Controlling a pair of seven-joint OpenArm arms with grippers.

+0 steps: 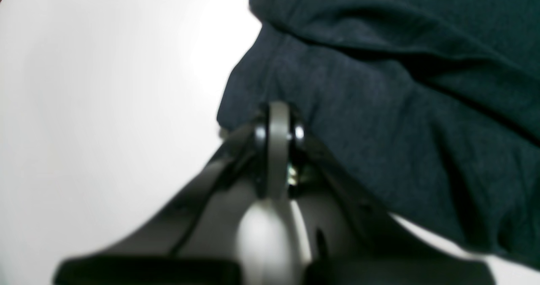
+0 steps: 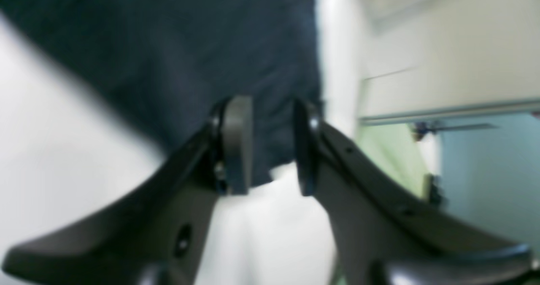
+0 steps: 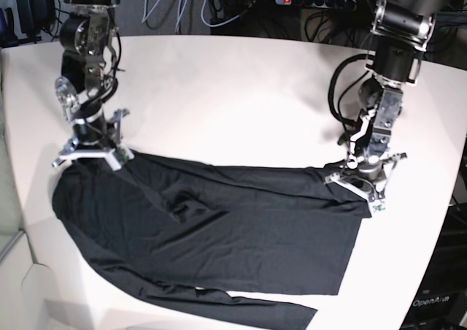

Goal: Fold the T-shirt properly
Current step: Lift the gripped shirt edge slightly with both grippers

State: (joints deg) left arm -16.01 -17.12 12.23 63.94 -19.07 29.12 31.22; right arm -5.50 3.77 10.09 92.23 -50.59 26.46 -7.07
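Spreading step. Left gripper (image 1: 278, 120) was clamped on the T-shirt (image 3: 219, 228) at frame right; right gripper (image 2: 272, 146), upper left, stood parted. Next: re-grip, probably.

Bare table (image 3: 241, 96) lies open between the two arms, behind the spread T-shirt (image 3: 241, 231). The arms stand at the shirt's far corners; cables (image 3: 168, 9) crowd the table's back edge.
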